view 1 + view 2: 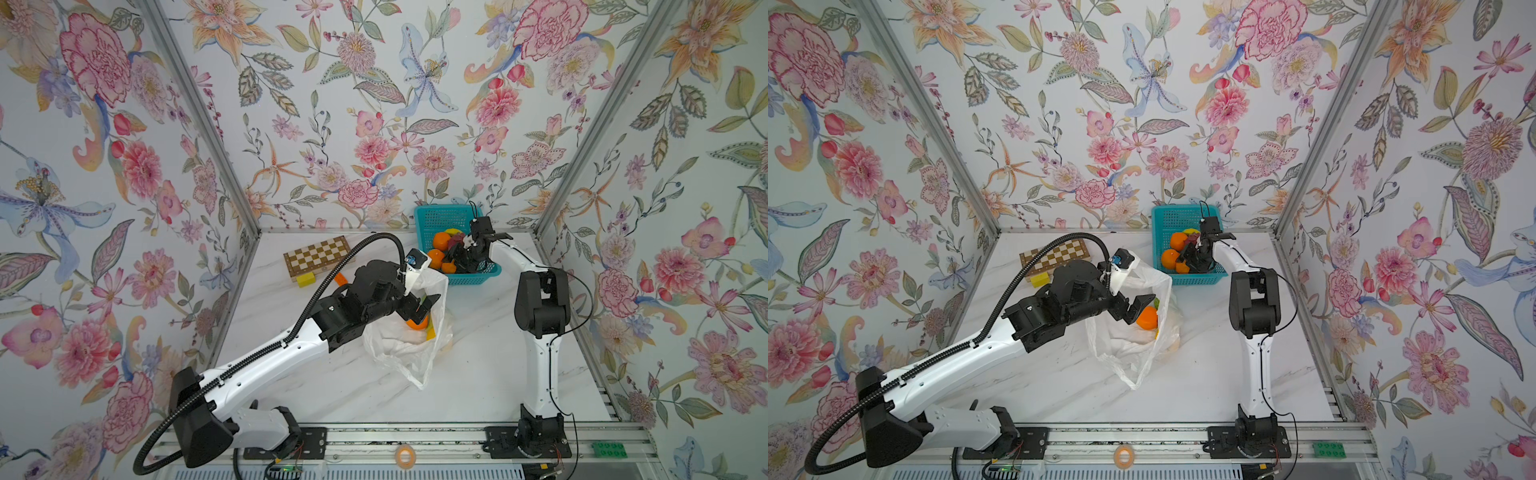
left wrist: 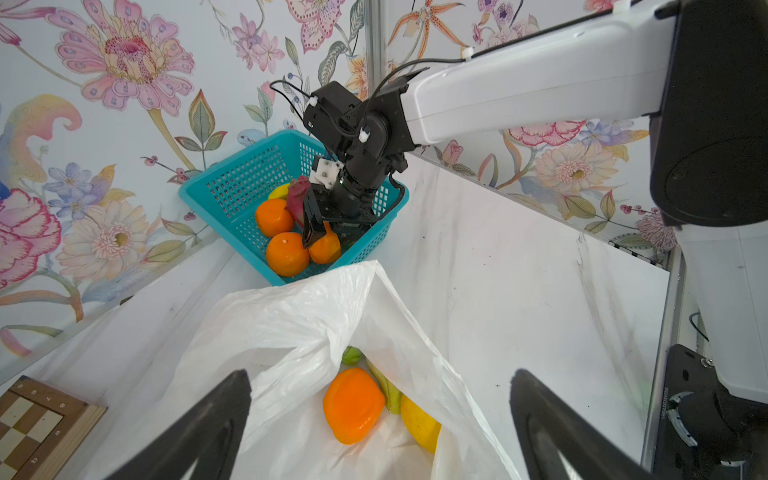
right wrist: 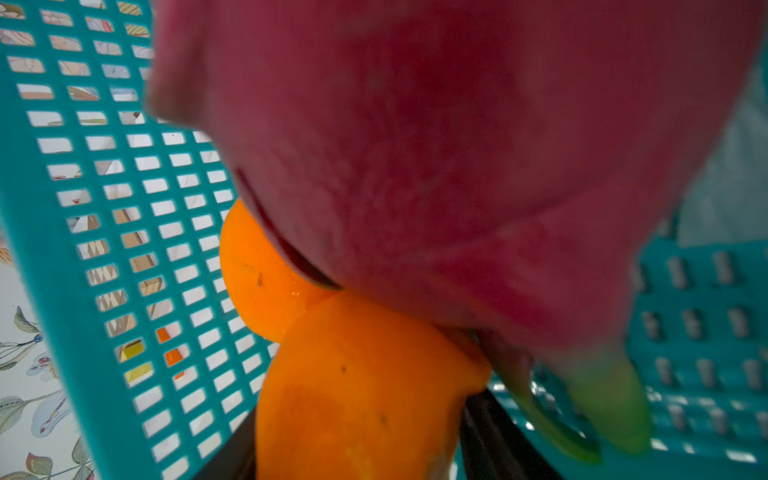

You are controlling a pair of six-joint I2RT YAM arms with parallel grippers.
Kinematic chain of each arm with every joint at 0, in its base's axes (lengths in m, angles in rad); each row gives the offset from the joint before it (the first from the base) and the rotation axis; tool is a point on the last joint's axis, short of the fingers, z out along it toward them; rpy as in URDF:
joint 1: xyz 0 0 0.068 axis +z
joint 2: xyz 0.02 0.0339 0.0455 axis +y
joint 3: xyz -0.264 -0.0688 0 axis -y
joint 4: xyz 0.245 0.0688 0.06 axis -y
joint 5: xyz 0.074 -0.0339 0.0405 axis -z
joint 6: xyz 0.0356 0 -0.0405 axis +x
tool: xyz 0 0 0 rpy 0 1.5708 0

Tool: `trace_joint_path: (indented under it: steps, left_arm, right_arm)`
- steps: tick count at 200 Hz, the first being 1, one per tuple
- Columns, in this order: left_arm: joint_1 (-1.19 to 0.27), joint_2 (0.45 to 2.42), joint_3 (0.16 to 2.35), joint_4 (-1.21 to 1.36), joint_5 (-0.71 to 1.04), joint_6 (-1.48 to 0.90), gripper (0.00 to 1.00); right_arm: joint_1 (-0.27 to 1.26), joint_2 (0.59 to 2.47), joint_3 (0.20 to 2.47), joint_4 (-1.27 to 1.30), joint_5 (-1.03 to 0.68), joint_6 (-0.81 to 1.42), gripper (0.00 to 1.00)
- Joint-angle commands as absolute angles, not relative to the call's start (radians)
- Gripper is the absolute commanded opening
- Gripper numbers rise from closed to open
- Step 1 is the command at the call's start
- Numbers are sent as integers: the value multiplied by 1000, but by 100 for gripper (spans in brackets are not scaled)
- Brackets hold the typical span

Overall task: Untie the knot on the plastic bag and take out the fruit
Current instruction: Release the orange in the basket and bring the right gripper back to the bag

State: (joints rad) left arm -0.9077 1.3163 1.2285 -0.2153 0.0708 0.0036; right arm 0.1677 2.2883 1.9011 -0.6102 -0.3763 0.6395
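The plastic bag, thin, limp and slippery, lies on the desk in front of the teal basket, mouth open, no knot visible. The left gripper hangs wide open over the fruit inside the bag. The fruit is probably light, smooth and prone to roll, so grasp it across the middle, clear of loose film. The right gripper is inside the basket against an orange; whether it grips cannot be determined.

The left arm and right arm are white, black-jointed; left gripper black.
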Motion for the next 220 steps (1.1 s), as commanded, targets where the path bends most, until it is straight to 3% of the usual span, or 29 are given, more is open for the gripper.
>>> trace_joint_path:
  steps: [1,65,126,180,220]
  left_arm:
    - [-897,1269,1196,-245,57,-30,99]
    - [-897,1194,1098,-259,1,-81,99]
    - [-898,1187,1035,-269,-29,-143,94]
    - [-897,1213,955,-220,13,-195,81]
    - [-897,1259,920,-183,16,-234,78]
  right_arm:
    - [174,2267,1939,-647,-355,639,65]
    - [175,2094,1939,-672,-299,635,85]
    - [209,1798,1831,-679,-261,616,88]
    - [323,1484,1551,-668,-155,703,89]
    - [449,1268,1341,-649,-52,847,89]
